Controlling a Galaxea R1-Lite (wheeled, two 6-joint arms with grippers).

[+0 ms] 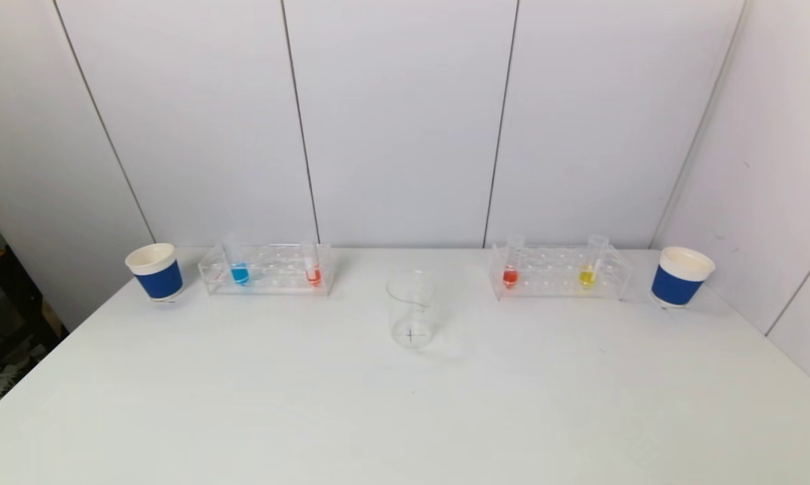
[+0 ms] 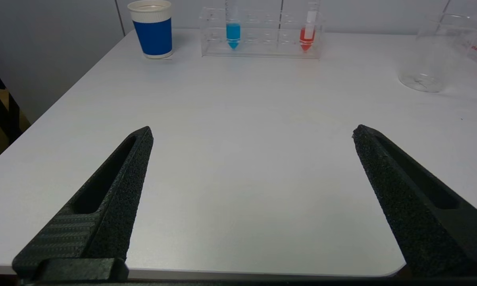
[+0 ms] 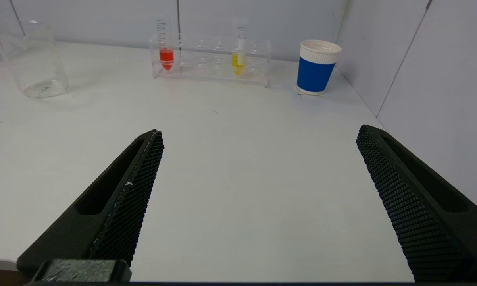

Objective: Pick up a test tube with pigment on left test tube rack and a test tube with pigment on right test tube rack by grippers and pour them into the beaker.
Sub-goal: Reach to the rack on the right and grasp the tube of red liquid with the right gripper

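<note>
A clear left rack (image 1: 267, 269) at the back left holds a blue tube (image 1: 239, 272) and a red tube (image 1: 313, 273). A clear right rack (image 1: 558, 272) at the back right holds a red tube (image 1: 510, 275) and a yellow tube (image 1: 587, 275). An empty glass beaker (image 1: 412, 308) stands between them, nearer me. My left gripper (image 2: 252, 133) is open and empty at the table's near edge, far from the left rack (image 2: 260, 33). My right gripper (image 3: 259, 133) is open and empty at the near edge, far from the right rack (image 3: 210, 59). Neither gripper shows in the head view.
A blue-and-white paper cup (image 1: 155, 271) stands left of the left rack; another cup (image 1: 681, 276) stands right of the right rack. White wall panels rise just behind the racks and along the right side. The white table (image 1: 405, 417) lies bare toward the front.
</note>
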